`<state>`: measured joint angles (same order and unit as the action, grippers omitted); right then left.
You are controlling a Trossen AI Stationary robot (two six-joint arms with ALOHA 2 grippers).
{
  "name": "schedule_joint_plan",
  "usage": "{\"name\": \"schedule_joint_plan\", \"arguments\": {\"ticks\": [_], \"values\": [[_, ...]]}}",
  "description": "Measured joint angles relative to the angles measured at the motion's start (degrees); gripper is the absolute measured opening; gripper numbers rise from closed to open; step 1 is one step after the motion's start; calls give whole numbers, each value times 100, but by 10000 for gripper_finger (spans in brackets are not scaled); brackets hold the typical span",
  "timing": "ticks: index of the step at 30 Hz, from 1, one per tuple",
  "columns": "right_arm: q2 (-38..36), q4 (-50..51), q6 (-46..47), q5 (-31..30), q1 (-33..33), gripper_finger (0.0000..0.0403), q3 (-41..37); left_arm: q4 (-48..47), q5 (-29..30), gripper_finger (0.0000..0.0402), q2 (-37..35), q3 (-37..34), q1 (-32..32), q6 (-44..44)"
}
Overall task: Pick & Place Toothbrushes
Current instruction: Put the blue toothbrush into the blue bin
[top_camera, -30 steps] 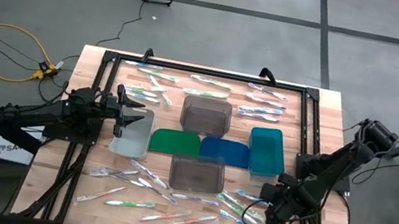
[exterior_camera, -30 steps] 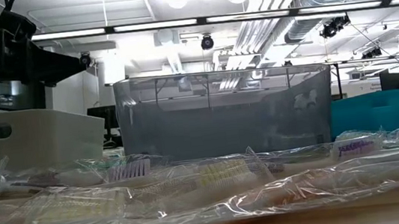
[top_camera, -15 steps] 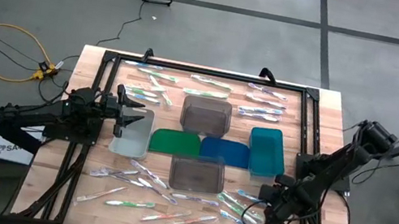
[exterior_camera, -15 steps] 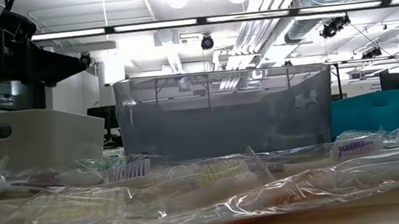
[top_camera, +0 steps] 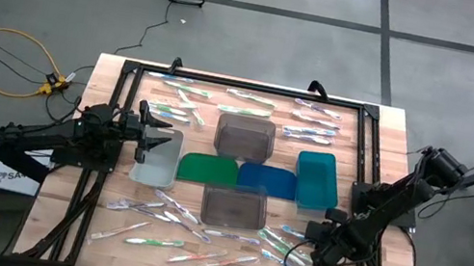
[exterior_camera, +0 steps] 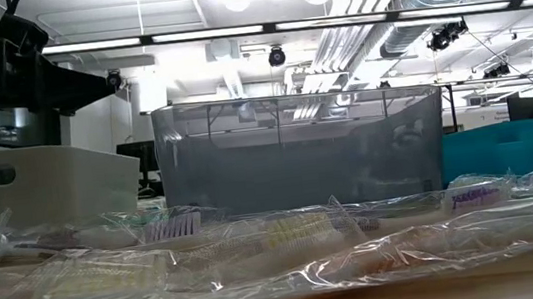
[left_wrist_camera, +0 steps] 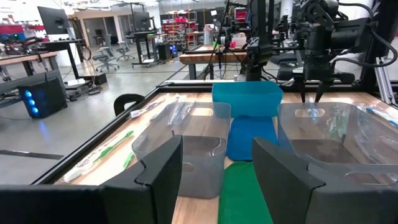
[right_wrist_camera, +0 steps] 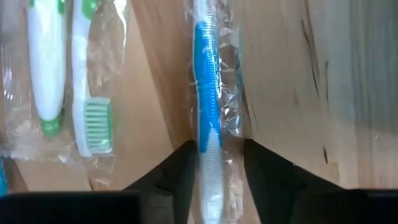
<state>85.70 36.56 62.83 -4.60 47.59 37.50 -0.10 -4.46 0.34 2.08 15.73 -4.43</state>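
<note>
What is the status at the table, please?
Right gripper down, fingers astride wrapped blue toothbrush. Left gripper open over clear bin. Nothing in the way.

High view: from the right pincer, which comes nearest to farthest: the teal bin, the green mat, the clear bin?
From the right pincer:
1. Teal bin, just beyond it, on its side.
2. Green mat, mid-table.
3. Clear bin, under the left pincer.

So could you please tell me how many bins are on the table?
4: a clear bin at left, a grey bin at the far middle, another grey bin nearer, and a teal bin at right.
</note>
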Motion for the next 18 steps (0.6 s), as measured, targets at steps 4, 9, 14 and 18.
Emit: {"name": "schedule_joint_plan", "arguments": {"ticks": [4, 9, 14, 18], "values": [[4, -2, 341, 7, -2, 73, -2, 0, 0, 187, 1, -1, 0, 0], [22, 62, 488, 120, -7, 18, 108, 0, 0, 187, 1, 1, 0, 0], [60, 118, 730, 499, 0, 28, 472, 0, 0, 187, -1, 1, 0, 0], [-12, 90, 829, 828, -10, 23, 814, 0, 1, 187, 1, -1, 0, 0]]}}
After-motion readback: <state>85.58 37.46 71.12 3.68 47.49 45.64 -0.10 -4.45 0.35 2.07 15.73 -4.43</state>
